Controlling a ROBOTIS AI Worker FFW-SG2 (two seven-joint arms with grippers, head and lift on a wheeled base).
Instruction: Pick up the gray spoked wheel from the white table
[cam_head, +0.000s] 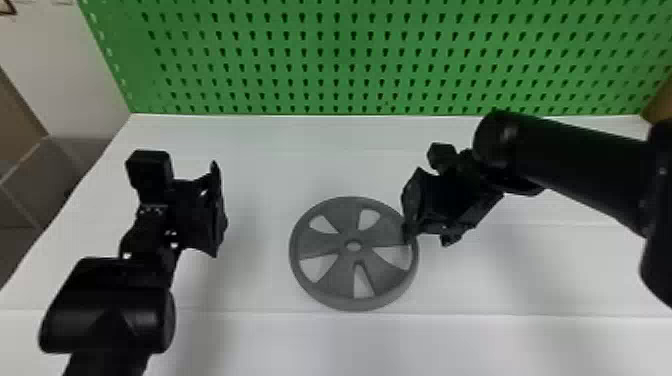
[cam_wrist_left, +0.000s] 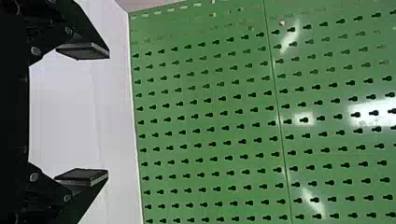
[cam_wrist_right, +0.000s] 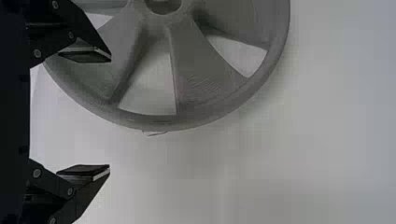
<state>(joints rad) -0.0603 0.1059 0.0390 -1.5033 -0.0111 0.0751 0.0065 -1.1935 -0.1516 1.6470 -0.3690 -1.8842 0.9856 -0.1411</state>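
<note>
Wheel (cam_head: 367, 244) — seemingly partly under right gripper (cam_head: 411, 215)

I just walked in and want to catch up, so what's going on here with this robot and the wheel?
The gray spoked wheel lies flat on the white table. The robot's right hand is open at its rim, not yet gripping it. The left hand is open and empty, off to the wheel's left.

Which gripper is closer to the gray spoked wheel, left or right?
Right. The right gripper is at the wheel's right edge, one finger overlapping the rim in the head view; the left gripper is well off to its left.
</note>
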